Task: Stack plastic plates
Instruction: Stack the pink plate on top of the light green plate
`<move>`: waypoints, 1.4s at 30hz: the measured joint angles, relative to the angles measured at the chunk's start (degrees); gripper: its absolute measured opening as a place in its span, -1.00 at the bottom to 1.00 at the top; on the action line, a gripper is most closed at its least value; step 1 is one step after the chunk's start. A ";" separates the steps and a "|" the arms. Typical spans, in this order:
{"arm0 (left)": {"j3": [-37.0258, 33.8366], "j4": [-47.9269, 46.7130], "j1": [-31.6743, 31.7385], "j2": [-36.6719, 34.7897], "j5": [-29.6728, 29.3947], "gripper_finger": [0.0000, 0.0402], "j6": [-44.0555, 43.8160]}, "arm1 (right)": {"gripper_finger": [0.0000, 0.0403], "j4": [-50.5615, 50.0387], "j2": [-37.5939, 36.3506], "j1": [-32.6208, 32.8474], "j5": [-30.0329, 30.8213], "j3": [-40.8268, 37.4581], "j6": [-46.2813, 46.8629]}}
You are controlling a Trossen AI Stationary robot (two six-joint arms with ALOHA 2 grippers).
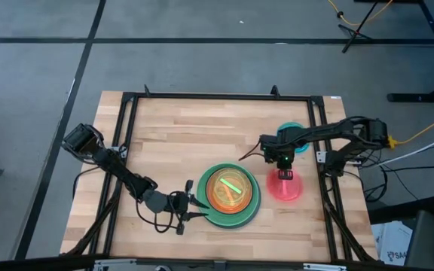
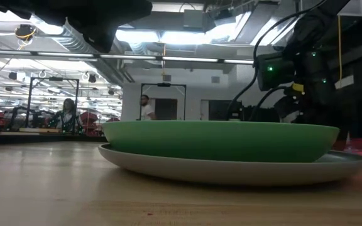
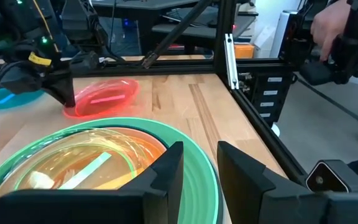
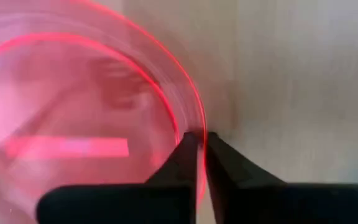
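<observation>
While clamped on the rim of the pink-red plate (image 4: pixel 73 124), right end effector (image 4: pixel 197 140) points down over the right side of the bench (image 1: pixel 164 143), its two dark fingers (image 4: pixel 229 168) pinched tight on the plate's edge. Seen from above, same end effector (image 1: pixel 283 167) over the far edge of that pink-red plate (image 1: pixel 285 186), just right of the stack. Just behind it, near the right rail, a blue plate (image 1: pixel 292 139), partly hidden under the right arm. Whether the pink-red plate lies flat or tilts off the wood, cannot tell.

Left end effector (image 1: pixel 197 207) released, fingers spread, raised over the front of the bench, at the left edge of the stack; not touching the rim. From the left wrist, both dark fingers (image 3: pixel 166 174) apart at the green rim, gripping nothing.

Stack in the front middle of the bench: grey plate (image 2: pixel 231 171) at the bottom, flat on the wood; light green plate (image 2: pixel 219 139) nested in it; a dark teal ring showing inside the green from overhead; orange plate (image 1: pixel 228 188) on top, with a lime plate (image 3: pixel 104 155) seemingly nested in it, the green glow hard to sort layer by layer.

Beyond the bench, a person (image 2: pixel 145 107) standing in the room, another seated far left.
</observation>
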 joint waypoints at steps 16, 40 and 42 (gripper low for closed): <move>-0.02 -12.31 -6.38 -7.37 -8.62 -0.54 -0.27 | -0.99 -16.31 -5.14 2.37 -9.13 13.17 2.48; -0.04 -12.26 -7.19 -7.43 -13.53 -0.54 -1.05 | -1.00 17.39 -4.33 6.86 -6.77 20.26 16.08; -0.04 -12.76 -7.11 -7.43 -13.47 -0.54 -1.39 | -1.00 18.57 -3.17 6.84 -6.73 20.26 15.92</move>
